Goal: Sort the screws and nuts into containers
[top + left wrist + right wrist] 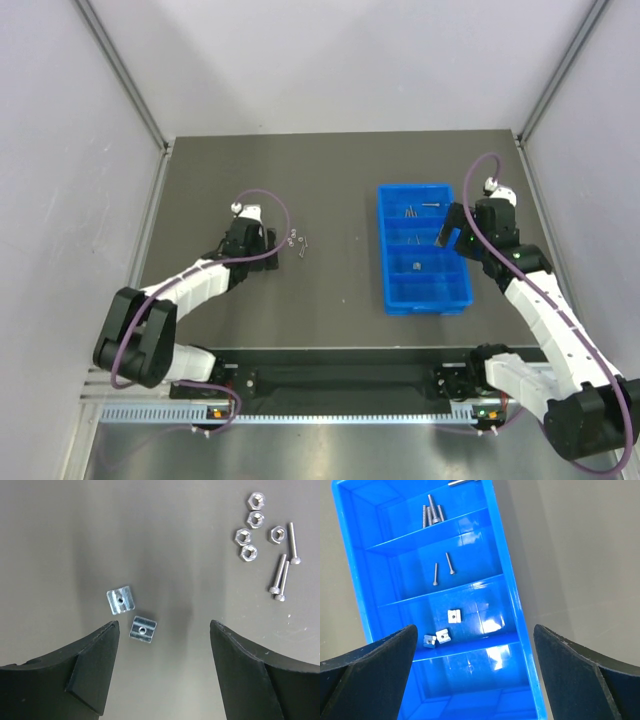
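Even light, sharp focus, glare in blue tray [492,625].

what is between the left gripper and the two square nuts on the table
Nothing visible: the left gripper hangs open over the table, and the square nuts lie uncovered right beside one fingertip.

Left arm [190,285] angled in from near edge of table [340,180], left gripper [164,630] spread wide, seemingly hovering low, right arm [545,300] bent, right gripper [475,630] fully spread.

Loose nuts [255,519], screws [279,574] — tray [357,580] (blue)
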Available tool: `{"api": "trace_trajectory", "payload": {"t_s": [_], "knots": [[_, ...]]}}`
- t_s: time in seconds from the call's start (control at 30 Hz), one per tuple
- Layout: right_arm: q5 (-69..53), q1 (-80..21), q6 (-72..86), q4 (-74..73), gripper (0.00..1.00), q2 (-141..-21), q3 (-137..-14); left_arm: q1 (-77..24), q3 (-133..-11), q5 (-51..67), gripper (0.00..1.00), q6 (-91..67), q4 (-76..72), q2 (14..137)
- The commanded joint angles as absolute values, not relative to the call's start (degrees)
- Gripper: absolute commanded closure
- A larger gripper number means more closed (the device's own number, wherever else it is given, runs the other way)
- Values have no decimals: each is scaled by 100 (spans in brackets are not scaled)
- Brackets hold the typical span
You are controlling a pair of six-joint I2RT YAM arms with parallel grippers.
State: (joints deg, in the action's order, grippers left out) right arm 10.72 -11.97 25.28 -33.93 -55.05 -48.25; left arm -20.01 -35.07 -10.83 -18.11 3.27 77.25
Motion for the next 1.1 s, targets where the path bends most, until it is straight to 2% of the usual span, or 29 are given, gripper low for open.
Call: {"api": "trace_trajectory", "payload": {"t_s": [0.0,0.4,0.77,0.87,0.9,1.0,1.07], "knots": [[1125,-1274,2514,-3138,0,-5537,-4896,-1942,-4033,-747,23,-1180,684,7892],[1072,-1274,2514,-3111,0,-5572,-4904,-1617,-4263,-273,24,-887,1186,8112],[1081,-1274,2523,-3129,0,-5546,-4895,-1564,-4386,-211,32,-852,1248,8516],[1090,-1274,2531,-3129,1,-5546,-4904,-1556,-4648,-307,36,-896,1520,8736],[1090,-1274,2531,-3138,0,-5546,-4904,-1556,-4693,-316,42,-905,1581,8797],[1090,-1266,2522,-3146,0,-5546,-4904,-1564,-4799,-290,51,-923,1784,8947],[1090,-1266,2522,-3164,0,-5528,-4896,-1564,-4790,-255,60,-932,1793,8947]]}}
